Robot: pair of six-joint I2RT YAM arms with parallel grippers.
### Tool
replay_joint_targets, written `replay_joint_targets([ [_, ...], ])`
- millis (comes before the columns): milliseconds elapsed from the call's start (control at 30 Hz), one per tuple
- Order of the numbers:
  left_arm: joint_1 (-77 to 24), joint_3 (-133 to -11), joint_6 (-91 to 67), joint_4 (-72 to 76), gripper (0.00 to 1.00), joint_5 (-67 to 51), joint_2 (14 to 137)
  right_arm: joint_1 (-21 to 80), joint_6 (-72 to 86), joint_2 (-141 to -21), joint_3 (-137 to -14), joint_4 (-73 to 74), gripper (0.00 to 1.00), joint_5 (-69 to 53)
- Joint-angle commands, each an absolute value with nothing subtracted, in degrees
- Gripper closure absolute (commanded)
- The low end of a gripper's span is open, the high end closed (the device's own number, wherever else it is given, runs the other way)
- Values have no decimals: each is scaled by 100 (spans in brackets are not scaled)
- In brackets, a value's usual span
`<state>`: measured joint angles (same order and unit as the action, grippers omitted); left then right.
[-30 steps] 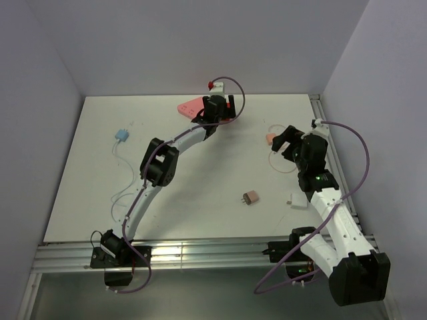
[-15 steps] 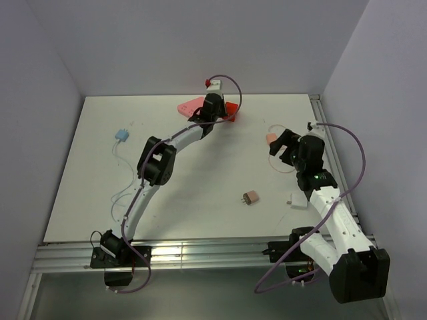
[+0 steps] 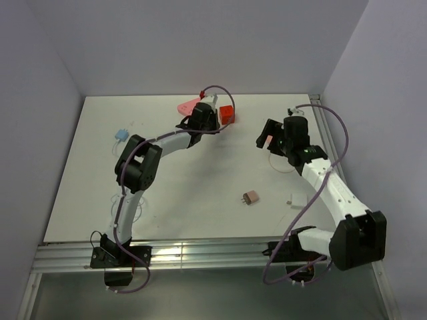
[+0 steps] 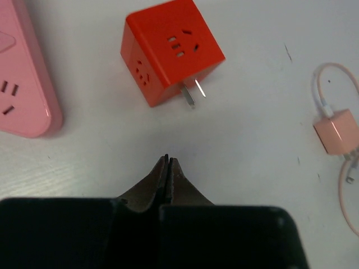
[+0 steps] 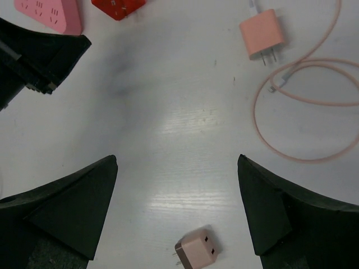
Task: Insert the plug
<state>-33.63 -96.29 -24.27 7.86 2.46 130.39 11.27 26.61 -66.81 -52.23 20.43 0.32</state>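
A red cube plug (image 4: 171, 47) lies on the white table with its two metal prongs pointing toward me; it also shows in the overhead view (image 3: 227, 113) and at the top of the right wrist view (image 5: 118, 7). Left of it lies a pink power strip (image 4: 22, 84) (image 3: 187, 107) (image 5: 47, 12). My left gripper (image 4: 167, 159) (image 3: 212, 112) is shut with nothing in it, a short way back from the prongs. Farther right, my right gripper (image 5: 176, 162) (image 3: 265, 137) hangs open over bare table, holding nothing.
A pink charger (image 5: 261, 35) (image 4: 335, 130) with a looped pink cable (image 5: 303, 106) lies at the right. A small pink adapter (image 5: 196, 250) (image 3: 251, 197) sits mid-table, a white charger (image 3: 291, 199) beside the right arm, a blue charger (image 3: 121, 135) at the left.
My left gripper has shut empty and drawn back to the left, leaving the red cube on the table. My right arm has swung left and farther from its base, still open.
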Motion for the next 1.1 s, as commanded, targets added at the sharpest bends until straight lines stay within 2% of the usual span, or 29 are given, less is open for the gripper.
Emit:
replay_joint_targets([
  [0, -3419, -9309, -2556, 870, 100, -352, 12385, 1143, 2716, -7127, -5633, 1926, 6, -237],
  [33, -3445, -9003, -2645, 983, 100, -386, 12166, 1143, 2672, -7293, -5843, 1829, 6, -316],
  [67, -3445, -8922, -2706, 1063, 94, -378, 12086, 1143, 2585, -7721, -6001, 1837, 6, -464],
  [100, -3437, -8869, -2820, 1011, 84, -213, 12015, 1151, 2575, -7960, -6168, 1863, 6, -509],
  [200, -3437, -8676, -3242, 730, 73, -26, 11629, 1160, 2400, -8971, -6871, 1820, 8, -738],
  [333, -3489, -7641, -3831, 756, 67, 850, 10586, 1230, 2005, -10263, -8275, 2100, 16, -940],
  [467, -3516, -6883, -4288, 897, 63, 861, 9836, 1353, 1784, -11536, -9341, 2338, 32, -1370],
  [567, -3516, -6557, -4280, 923, 62, 774, 9396, 1476, 1775, -12082, -9921, 2329, 34, -1380],
  [633, -3516, -6495, -4245, 862, 59, 826, 9168, 1547, 1837, -12277, -10246, 2268, 33, -1231],
  [733, -3516, -6504, -4078, 765, 55, 914, 9009, 1582, 1951, -12331, -10126, 1603, 23, -1301],
  [833, -3489, -6539, -4008, 756, 54, 791, 9000, 1661, 1671, -12445, -10465, 1678, 2, -1037],
  [1067, -3472, -6478, -4069, 967, 54, 519, 9026, 1986, 581, -13340, -11969, 2645, 0, -54],
])
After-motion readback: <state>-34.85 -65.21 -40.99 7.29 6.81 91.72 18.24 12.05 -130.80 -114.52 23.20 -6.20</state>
